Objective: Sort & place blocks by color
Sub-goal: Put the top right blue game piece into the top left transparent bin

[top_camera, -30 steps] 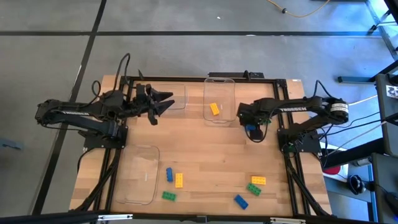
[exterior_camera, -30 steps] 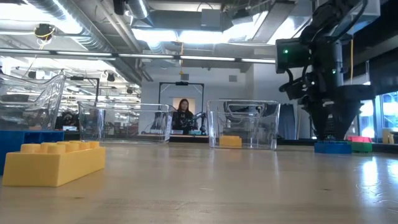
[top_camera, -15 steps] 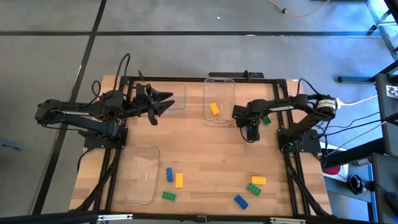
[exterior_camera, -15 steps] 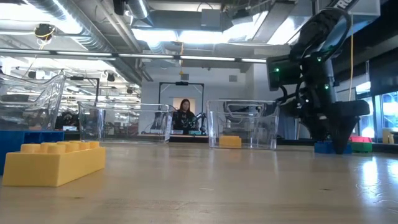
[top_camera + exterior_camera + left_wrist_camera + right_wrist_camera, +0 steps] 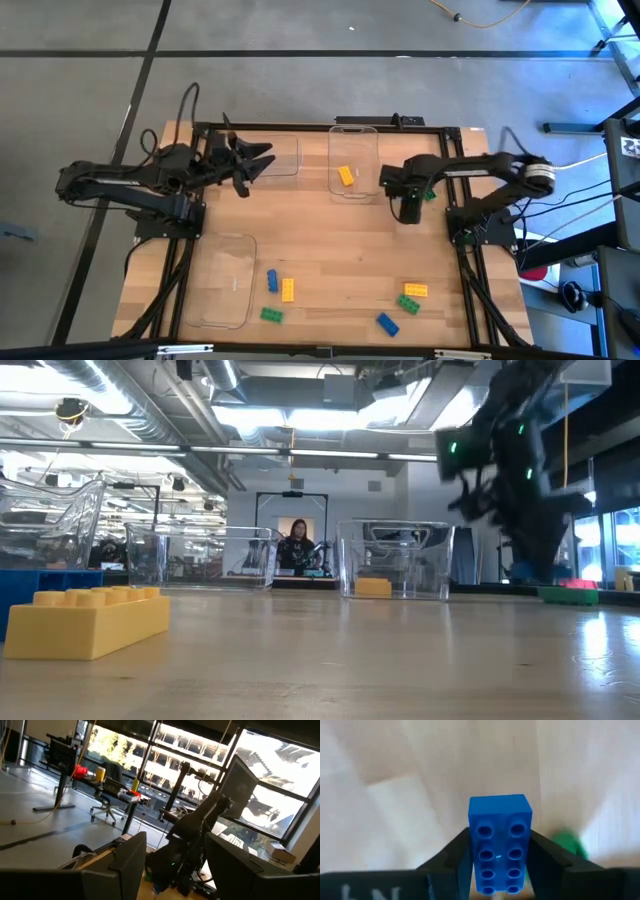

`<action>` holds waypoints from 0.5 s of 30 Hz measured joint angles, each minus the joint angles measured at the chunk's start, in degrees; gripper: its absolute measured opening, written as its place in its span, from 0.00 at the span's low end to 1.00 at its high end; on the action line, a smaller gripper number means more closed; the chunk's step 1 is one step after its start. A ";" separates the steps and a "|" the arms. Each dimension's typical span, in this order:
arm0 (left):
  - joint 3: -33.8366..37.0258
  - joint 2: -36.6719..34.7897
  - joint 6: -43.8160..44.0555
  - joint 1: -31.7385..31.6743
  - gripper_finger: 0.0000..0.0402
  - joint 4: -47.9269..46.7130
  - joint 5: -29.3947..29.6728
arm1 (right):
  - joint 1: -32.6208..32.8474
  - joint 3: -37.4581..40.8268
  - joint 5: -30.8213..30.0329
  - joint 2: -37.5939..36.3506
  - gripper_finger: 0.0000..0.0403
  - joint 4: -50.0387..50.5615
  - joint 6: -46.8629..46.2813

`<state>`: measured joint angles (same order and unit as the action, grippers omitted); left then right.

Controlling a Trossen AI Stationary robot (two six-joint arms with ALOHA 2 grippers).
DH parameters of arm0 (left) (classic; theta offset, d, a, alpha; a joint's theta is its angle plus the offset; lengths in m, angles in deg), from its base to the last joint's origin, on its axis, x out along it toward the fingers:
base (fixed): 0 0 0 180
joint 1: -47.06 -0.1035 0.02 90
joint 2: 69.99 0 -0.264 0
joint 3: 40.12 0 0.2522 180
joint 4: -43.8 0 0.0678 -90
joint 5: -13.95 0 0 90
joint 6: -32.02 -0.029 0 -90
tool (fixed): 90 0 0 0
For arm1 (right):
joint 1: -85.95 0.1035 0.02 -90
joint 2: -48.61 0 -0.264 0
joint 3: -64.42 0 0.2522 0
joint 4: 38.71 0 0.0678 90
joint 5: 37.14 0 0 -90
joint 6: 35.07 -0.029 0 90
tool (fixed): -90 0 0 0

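My right gripper stands right of the middle clear tray, shut on a blue block. A green block lies on the table just beside it. One yellow block lies in the middle tray. Near the front edge lie a blue, yellow and green block, and to the right a yellow, green and blue one. My left gripper hovers open at the far left tray. My right gripper pinches the blue block's two long sides between its two fingers, studs up. The fingers come from above, pointing down. In the low view the block no longer rests on the table beside the green block.
A third clear tray lies at the near left. In the low view a yellow block fills the near left corner. A person sits in the room behind the table. Bare wood lies in the middle of the table.
My right gripper has taken hold of the blue block that lay on the table beneath it and has risen with it. The green block beside it has stayed on the table. My left gripper has kept its place over the far left tray.
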<state>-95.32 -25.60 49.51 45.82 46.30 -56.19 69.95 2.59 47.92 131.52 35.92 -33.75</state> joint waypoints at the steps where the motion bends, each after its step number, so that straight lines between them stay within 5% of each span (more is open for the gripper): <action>1: 0.00 -0.58 -1.10 0.02 0.48 0.15 0.04 | 0.06 -0.78 0.14 -2.11 0.35 2.11 -2.44; 6: 0.00 -3.69 -4.61 0.02 0.48 -1.30 0.11 | 2.73 -5.12 1.77 -14.06 0.35 -4.82 -20.70; 10: 0.00 -5.56 -5.90 0.00 0.48 -5.08 -0.57 | 5.78 -4.27 0.93 -21.18 0.35 -26.25 -33.13; 15: 0.00 -5.81 -8.12 0.02 0.48 -8.44 -6.00 | 9.42 -3.83 -1.35 -21.12 0.35 -51.71 -33.00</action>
<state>-95.32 -31.41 41.39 45.84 37.86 -62.20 79.36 -1.24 46.57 110.40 -15.78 -66.75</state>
